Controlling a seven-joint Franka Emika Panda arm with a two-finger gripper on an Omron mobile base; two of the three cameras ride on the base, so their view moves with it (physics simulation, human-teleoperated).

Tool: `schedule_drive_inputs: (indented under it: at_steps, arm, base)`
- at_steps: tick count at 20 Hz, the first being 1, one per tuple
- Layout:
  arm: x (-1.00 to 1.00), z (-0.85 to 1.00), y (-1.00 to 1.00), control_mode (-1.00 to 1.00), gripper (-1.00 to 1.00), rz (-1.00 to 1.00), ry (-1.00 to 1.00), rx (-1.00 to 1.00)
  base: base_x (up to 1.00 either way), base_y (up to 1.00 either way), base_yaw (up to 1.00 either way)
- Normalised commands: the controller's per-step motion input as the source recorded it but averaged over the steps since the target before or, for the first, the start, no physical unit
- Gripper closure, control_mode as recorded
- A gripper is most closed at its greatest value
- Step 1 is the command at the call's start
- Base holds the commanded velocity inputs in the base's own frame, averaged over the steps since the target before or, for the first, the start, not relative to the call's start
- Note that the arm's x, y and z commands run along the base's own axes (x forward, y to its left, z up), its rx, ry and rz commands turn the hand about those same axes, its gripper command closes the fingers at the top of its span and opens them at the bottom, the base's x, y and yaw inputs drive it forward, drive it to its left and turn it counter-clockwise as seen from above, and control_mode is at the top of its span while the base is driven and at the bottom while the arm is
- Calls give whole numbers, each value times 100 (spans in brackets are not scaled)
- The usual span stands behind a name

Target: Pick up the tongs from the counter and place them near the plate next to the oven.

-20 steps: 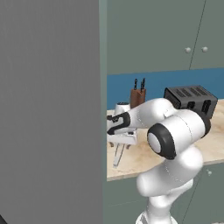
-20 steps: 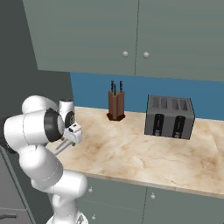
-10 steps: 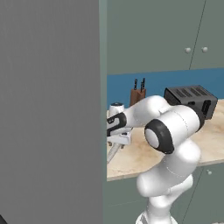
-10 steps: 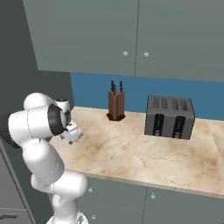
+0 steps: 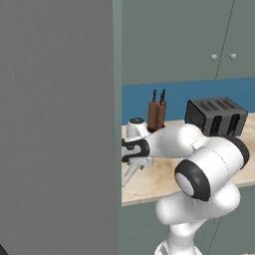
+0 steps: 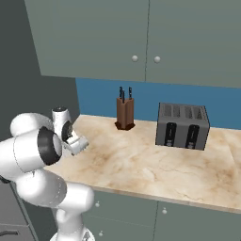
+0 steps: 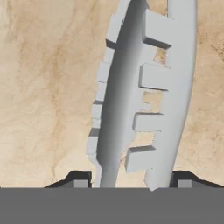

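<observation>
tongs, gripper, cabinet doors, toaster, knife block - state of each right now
tongs: lying between the finger tips, arms close together
gripper: low at the counter's left end, one finger tip either side of the tongs; whether it grips them can't be told
upper cabinet doors: shut
toaster: upright, slots empty
knife block: upright, knives in it

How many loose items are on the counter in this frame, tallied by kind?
Tongs: 1
Knife block: 1
Toaster: 1
Total: 3
</observation>
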Motion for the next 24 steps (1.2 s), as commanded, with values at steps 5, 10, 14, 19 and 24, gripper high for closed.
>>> schedule_drive_inputs:
  at_steps: [5,10,14,19,24]
  arm:
    - [-49,70,-26,-100,100,-8,-23,0]
    - [-32,84,-42,-100,100,-3,-19,0]
    - [-27,89,-51,-100,100,0,-19,0]
    - [-41,80,-40,-100,100,1,-20,0]
    - [-40,71,-36,-100,100,9,-28,0]
  base:
    - [0,0,0]
    - [0,0,0]
    - [0,0,0]
    - [0,0,0]
    - [0,0,0]
